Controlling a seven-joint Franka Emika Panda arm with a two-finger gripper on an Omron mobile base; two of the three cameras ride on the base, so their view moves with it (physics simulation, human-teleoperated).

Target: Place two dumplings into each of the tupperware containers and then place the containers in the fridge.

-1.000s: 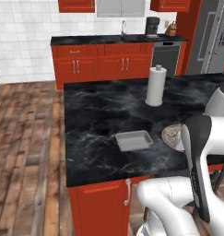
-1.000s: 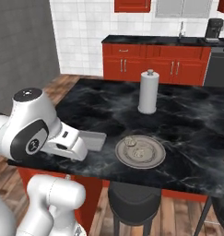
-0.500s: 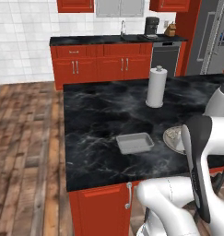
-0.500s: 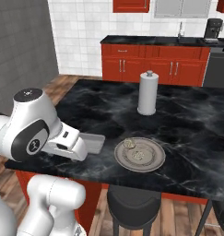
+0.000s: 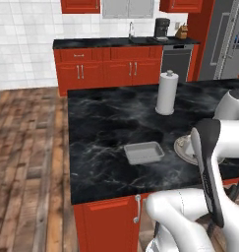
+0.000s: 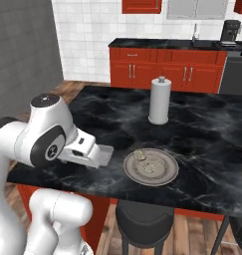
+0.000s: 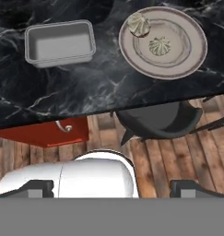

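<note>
— Two dumplings (image 7: 150, 36) sit on the round plate (image 7: 195, 59), upper right of your hand view.
— And the tray?
— One empty tupperware container (image 7: 61, 43) lies upper left on the table (image 7: 85, 87). The tool is wide open.

text: none legible | labels: none | brands: none | numbers: none | signs: none

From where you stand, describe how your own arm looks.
The arm is a chain of glossy white rounded shells with dark grey bands at the joints and a dark grey round cap on top of one joint. In the left base view a dark strip runs along its white link. No cables show, but a dark joint band bears a small mark.
</note>
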